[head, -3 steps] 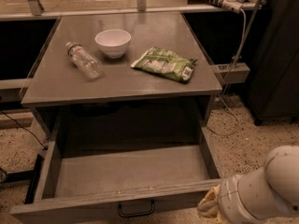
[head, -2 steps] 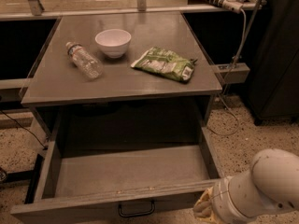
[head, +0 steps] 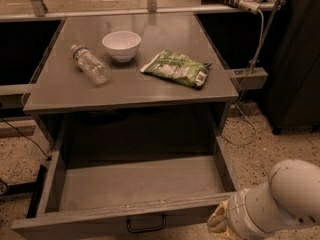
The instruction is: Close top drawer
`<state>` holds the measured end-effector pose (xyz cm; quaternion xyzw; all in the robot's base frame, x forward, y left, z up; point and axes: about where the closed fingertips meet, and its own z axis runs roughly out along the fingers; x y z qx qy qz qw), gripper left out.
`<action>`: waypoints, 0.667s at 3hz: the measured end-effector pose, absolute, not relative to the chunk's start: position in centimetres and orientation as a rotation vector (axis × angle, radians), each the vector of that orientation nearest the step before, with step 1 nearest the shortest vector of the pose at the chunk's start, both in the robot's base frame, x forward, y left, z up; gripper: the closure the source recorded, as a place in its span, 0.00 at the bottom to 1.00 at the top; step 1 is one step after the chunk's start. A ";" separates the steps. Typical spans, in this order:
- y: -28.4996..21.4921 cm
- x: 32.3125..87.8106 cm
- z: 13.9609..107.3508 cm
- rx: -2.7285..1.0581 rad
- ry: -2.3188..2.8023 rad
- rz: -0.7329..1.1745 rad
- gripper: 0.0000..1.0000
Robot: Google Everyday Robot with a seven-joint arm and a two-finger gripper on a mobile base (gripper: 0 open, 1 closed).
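Note:
The top drawer [head: 135, 184] is a wide, shallow grey drawer pulled far out of the grey cabinet [head: 132, 91]. It is empty inside. Its small black handle [head: 146, 224] shows at the middle of the front, at the bottom edge of the view. My white arm comes in from the lower right. The gripper [head: 218, 224] is at the drawer front's right end, close to its corner, and partly cut off by the frame edge.
On the cabinet top lie a clear plastic bottle [head: 91, 65] on its side, a white bowl [head: 121, 45] and a green snack bag [head: 176, 68]. A dark cabinet [head: 295, 59] stands at the right. Cables lie behind on the speckled floor.
My arm has shifted left and slightly down, bringing the gripper closer to the drawer front's right end. The drawer stays open about as far as before.

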<state>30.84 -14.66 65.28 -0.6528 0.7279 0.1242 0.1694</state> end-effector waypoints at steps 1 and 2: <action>-14.7 30.8 65.3 -1.855 2.069 0.353 0.36; -14.7 30.8 65.3 -1.855 2.069 0.353 0.12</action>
